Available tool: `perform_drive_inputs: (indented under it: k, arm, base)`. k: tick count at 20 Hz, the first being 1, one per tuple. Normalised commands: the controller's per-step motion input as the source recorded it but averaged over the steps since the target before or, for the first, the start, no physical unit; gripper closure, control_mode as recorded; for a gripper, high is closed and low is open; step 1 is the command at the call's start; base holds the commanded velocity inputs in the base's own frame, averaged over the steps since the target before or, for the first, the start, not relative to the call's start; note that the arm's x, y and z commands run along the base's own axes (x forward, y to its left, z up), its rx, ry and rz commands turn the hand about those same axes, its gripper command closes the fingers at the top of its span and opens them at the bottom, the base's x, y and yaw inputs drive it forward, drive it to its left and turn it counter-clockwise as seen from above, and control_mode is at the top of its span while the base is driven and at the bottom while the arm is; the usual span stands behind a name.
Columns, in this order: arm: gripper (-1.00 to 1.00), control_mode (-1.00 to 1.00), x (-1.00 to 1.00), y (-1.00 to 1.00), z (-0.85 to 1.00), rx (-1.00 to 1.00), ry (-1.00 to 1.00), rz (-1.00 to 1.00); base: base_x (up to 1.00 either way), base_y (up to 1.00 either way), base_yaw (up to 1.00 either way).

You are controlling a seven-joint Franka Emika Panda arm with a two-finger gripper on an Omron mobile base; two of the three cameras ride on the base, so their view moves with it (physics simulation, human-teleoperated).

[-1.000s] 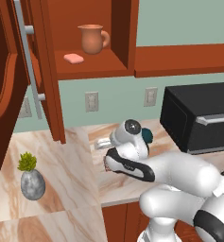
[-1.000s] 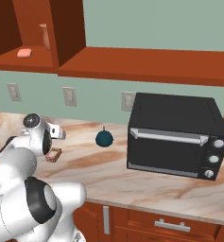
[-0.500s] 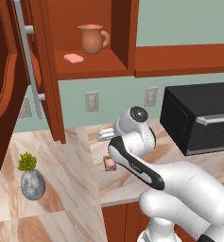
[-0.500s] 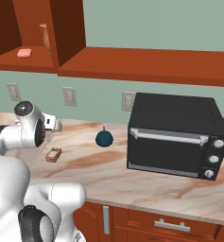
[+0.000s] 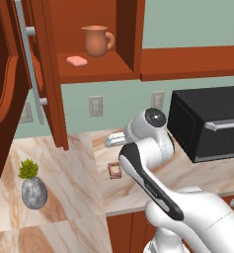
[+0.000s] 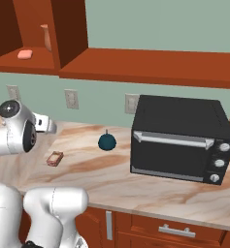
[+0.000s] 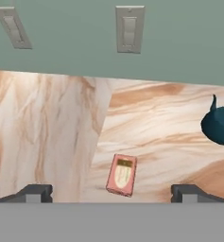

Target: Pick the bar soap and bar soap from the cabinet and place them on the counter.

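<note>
The rectangular bar soap [image 5: 114, 170] [image 6: 54, 158] [image 7: 122, 175], brown-rimmed with a pale centre, lies flat on the marble counter [image 5: 64, 163] [image 6: 111, 169] [image 7: 42, 123]. My gripper [image 5: 111, 142] [image 6: 48, 125] [image 7: 112, 194] hangs open a little above it, with its fingertips [image 7: 35, 193] wide apart and nothing between them. The salmon-pink bar soap [image 5: 77, 61] [image 6: 24, 54] rests on the shelf of the open wooden cabinet [image 5: 98, 71] [image 6: 63, 29], in front of and left of a terracotta mug [image 5: 96, 39]. That shelf is well above my gripper.
The cabinet door [image 5: 5, 89] stands open at the left. A black toaster oven [image 5: 207, 123] [image 6: 182, 138] sits on the counter to the right. A dark teal round thing [image 6: 106, 141] [image 7: 219, 125] lies near the wall. A small plant in a grey pot [image 5: 32, 185] stands at the left.
My gripper has risen from the counter, leaving the rectangular bar soap lying there. The arm has straightened upward.
</note>
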Motion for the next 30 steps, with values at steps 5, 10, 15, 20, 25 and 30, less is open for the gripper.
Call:
perform_drive_inputs:
  k: [5,10,15,20,25,30]
  arm:
    - [-1.0,-1.0,-0.43,-0.01,0.28,0.0,-0.02,0.0]
    - [-1.0,-1.0,-0.27,0.0,0.21,0.0,0.0,0.0]
    - [-1.0,-1.0,-0.26,-0.02,0.33,0.01,0.0,0.01]
    - [-1.0,-1.0,-0.19,-0.02,0.63,0.0,-0.06,0.02]
    - [-1.0,-1.0,-0.19,-0.06,0.66,0.01,-0.08,0.04]
    - [-1.0,-1.0,-0.27,-0.08,0.5,0.0,-0.11,0.03]
  base:
    - [0.0,0.0,0.0]
    - [0.0,0.0,0.0]
    - [0.0,0.0,0.0]
    - [0.0,0.0,0.0]
    - [0.0,0.0,0.0]
    - [0.0,0.0,0.0]
